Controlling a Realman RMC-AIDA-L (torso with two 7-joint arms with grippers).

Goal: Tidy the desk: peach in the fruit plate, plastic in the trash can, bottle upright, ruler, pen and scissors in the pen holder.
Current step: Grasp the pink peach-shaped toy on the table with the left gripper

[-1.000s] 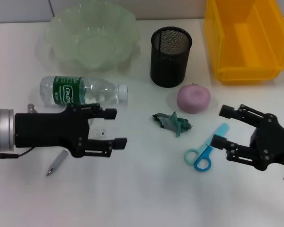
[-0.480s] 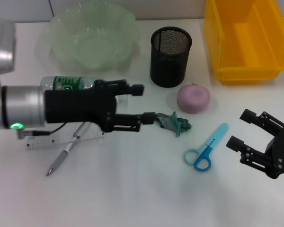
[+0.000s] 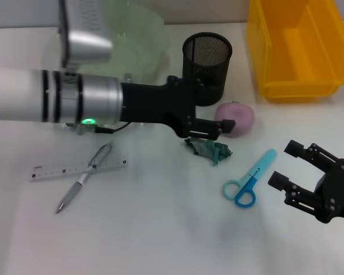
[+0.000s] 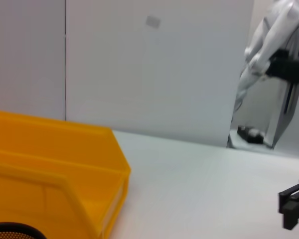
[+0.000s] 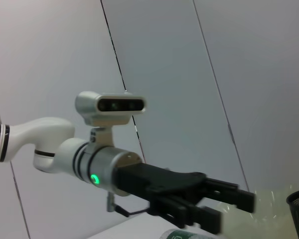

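My left gripper (image 3: 213, 110) reaches across the desk from the left, open, between the black mesh pen holder (image 3: 207, 59) and the pink peach (image 3: 239, 118), just above the crumpled green plastic (image 3: 208, 149). The right wrist view also shows that left gripper (image 5: 224, 209) open. My right gripper (image 3: 283, 164) is open at the lower right, beside the blue scissors (image 3: 247, 181) but apart from them. A clear ruler (image 3: 77, 168) and a silver pen (image 3: 82, 186) lie crossed at the left. My left arm hides the bottle in the head view.
The translucent green fruit plate (image 3: 140, 34) stands at the back left, partly behind my left arm. The yellow trash can (image 3: 295, 48) is at the back right and fills the left wrist view's lower left as the same trash can (image 4: 55, 169).
My left arm swung right and away from me, over the bottle, toward the peach and pen holder, uncovering ruler and pen. My right gripper drew back from the scissors toward the lower right.
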